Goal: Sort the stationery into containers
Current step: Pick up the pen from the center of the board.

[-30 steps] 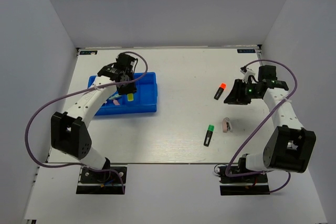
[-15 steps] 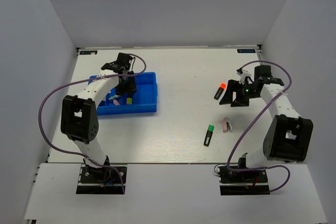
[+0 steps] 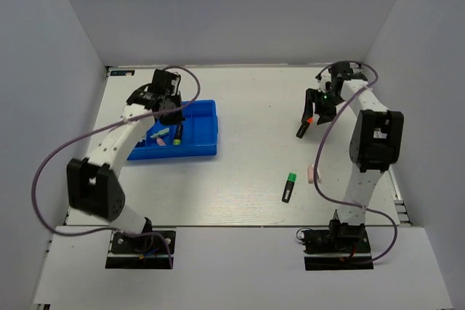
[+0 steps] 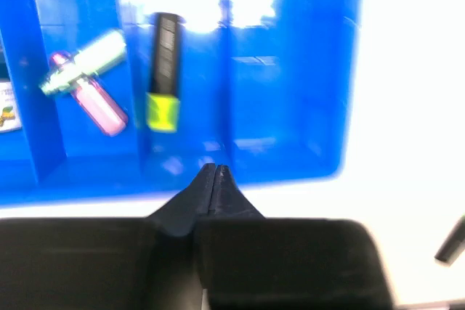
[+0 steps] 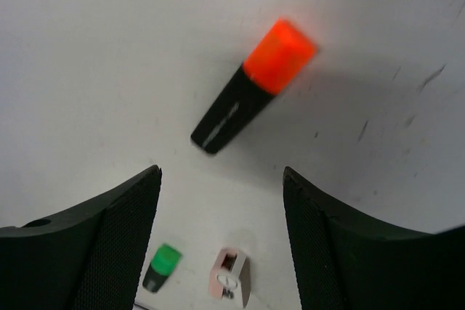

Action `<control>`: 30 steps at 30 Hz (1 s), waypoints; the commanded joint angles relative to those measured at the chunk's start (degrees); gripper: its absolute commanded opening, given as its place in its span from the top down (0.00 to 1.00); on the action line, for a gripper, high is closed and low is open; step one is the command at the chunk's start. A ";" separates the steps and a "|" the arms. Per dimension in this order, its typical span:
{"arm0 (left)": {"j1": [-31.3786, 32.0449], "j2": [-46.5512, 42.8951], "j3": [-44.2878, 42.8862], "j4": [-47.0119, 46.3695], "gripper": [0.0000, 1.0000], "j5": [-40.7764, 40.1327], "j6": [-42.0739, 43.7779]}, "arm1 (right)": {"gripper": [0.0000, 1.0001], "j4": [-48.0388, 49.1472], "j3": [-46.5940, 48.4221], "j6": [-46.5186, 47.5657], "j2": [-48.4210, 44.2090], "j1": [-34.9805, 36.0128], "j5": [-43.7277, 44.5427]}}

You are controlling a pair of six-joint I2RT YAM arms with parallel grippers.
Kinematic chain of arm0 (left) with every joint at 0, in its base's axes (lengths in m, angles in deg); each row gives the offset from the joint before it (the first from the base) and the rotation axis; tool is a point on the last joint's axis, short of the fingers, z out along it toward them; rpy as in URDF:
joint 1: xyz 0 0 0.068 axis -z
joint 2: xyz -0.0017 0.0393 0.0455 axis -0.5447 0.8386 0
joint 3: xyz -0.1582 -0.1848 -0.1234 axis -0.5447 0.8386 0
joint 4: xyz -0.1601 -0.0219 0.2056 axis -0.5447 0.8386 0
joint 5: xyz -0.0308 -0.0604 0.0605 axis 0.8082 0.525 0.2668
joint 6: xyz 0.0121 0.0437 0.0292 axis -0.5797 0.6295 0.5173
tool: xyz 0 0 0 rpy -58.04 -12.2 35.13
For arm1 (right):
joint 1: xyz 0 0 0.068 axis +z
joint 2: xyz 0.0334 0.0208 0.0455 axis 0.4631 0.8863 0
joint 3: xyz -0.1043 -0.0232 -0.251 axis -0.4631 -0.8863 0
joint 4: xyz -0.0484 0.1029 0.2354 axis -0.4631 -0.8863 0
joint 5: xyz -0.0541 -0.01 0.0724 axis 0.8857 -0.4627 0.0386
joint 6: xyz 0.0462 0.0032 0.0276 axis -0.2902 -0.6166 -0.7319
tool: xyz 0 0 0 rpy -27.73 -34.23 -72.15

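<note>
Three items are counted inside the tray (image 4: 290, 70): a yellow-capped highlighter (image 4: 163, 63) in one compartment, and a pink stick (image 4: 98, 103) and a mint stick (image 4: 83, 70) touching in the compartment next to it. A fourth object in the tray is cut off by the edge of the left wrist view and cannot be identified.

Three items are left on the bench (image 3: 247, 157), all well apart from the tray, to its right. An orange-capped highlighter (image 5: 254, 96) is roughly level with the tray. A green-capped highlighter (image 3: 288, 187) and a small pink piece (image 3: 312, 174) are nearer the arm bases than the tray's near rim, close to each other.

Left fingers (image 4: 207, 186) are pressed together with nothing between them and are held over the tray's rim, by the yellow-capped highlighter's compartment. Right fingers (image 5: 109, 230) are spread wide and carry nothing. The orange-capped highlighter is framed between them but is not touched.

Progress is judged at roughly half. The orange-capped highlighter is the likely next pick. It lies oblique to the finger gap, so some wrist rotation is probably needed before closing.
</note>
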State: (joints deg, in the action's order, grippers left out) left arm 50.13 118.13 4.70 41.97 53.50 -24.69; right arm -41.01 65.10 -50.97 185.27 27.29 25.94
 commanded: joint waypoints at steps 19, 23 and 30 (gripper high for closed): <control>9.42 -46.22 35.22 0.27 0.30 5.44 2.54 | 0.35 -3.40 8.38 -10.11 12.30 10.93 25.94; 9.51 -48.15 37.16 -0.87 0.30 6.40 2.19 | 0.36 -3.13 7.67 -10.81 14.23 10.93 25.50; 9.51 -52.98 39.45 -0.53 0.29 6.85 2.45 | 0.71 -2.70 6.54 -11.08 16.96 10.75 22.51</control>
State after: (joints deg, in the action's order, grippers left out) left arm 59.75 67.40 43.59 42.54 59.47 -22.35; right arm -44.20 74.28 -61.38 198.58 38.44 48.01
